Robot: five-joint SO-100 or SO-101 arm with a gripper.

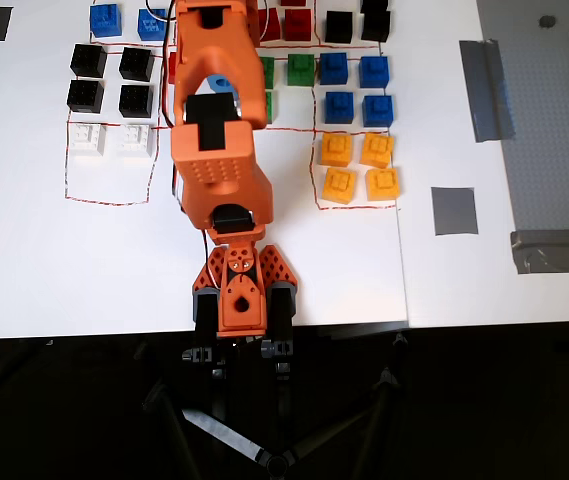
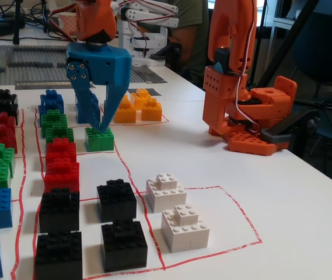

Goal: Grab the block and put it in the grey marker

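Observation:
In the fixed view my blue gripper points straight down at the green block, which stands on the white table at the near end of the green group. The two fingers narrow to a V, and their tips meet the block's top at its stud. I cannot tell whether they pinch it. In the overhead view the orange arm hides the gripper and most of that block. The grey marker is a flat square patch far to the right, with nothing on it.
Bricks stand in red-outlined groups: other green bricks, red, black, white, blue and yellow. The arm's base sits at the table's front edge. Long grey tape strips and a grey baseplate lie at the right.

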